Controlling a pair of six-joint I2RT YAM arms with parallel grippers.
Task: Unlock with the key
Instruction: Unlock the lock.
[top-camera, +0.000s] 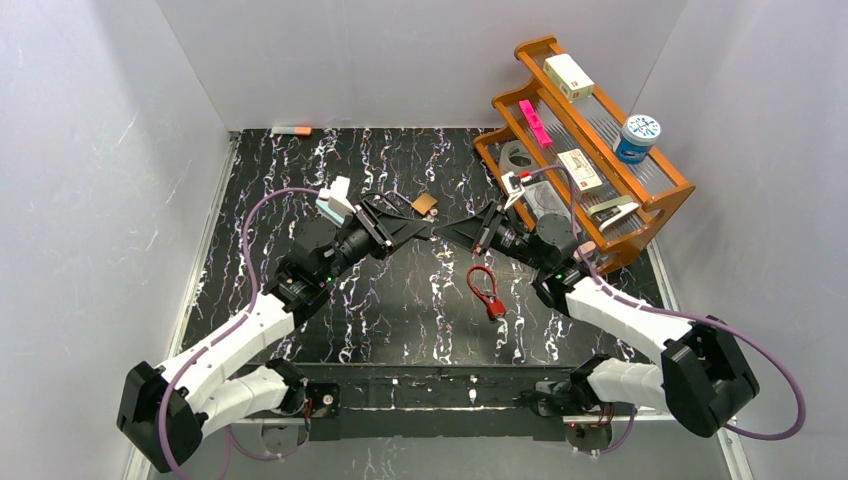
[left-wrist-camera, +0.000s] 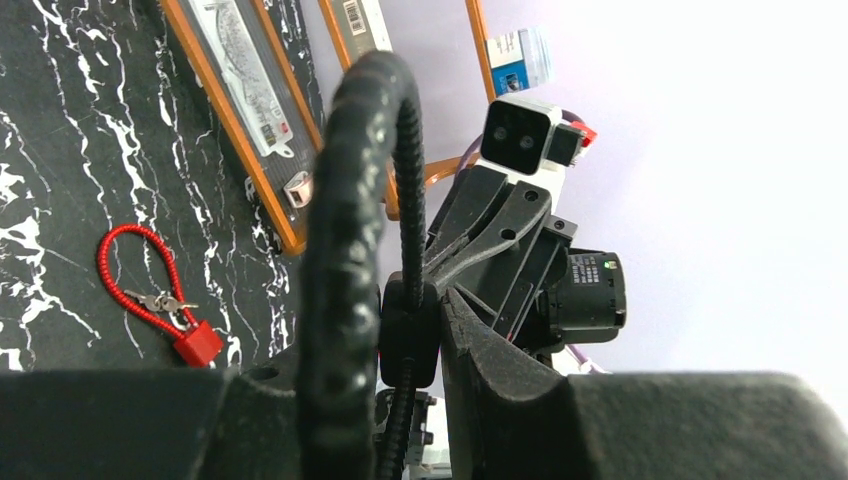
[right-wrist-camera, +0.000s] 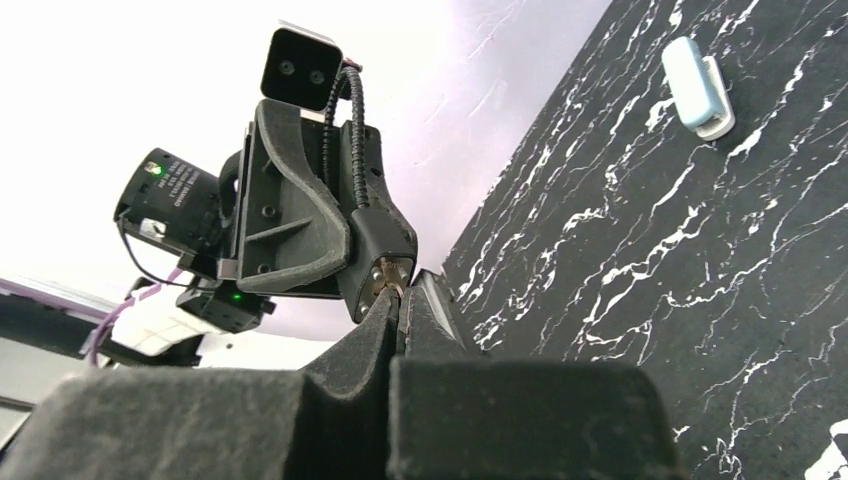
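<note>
Top external view: where does the lock sit for you?

I've got the black cable lock (right-wrist-camera: 380, 240) up off the tabletop (top-camera: 400, 310). Its body is pinched in the left jaws and the cable loop arches back over them.

And the right side?

The right jaws are pressed together, tips touching the brass keyway (right-wrist-camera: 389, 270) straight ahead of them. I can't make out the key; my guess is it's hidden between the tips.

Axis?

The lock body runs tip to tip, in line with both jaws, with the keyway facing the right ones. I'd roll my right wrist about that line while the left holds firm.

The red cable lock (top-camera: 486, 290)?

It's on the tabletop below the right jaws, well apart.
</note>
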